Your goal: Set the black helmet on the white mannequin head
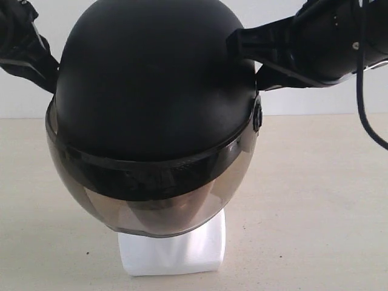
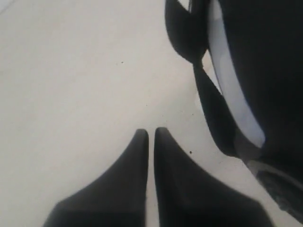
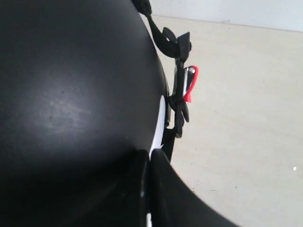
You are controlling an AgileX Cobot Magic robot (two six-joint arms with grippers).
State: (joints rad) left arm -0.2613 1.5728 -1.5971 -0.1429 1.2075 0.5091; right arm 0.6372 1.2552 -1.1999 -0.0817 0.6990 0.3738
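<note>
The black helmet sits over the white mannequin head, whose blocky neck base shows below the smoky visor. The face is hidden behind the visor. My right gripper is shut, its fingers lying against the helmet shell with nothing between them; in the exterior view it touches the helmet's upper right side. My left gripper is shut and empty over the table, beside the helmet. A strip of the white head and a hanging strap show there.
The helmet's chin strap with a red tab hangs at its side. A beige tabletop spreads around the head, with a white wall behind. A black cable droops from the right arm.
</note>
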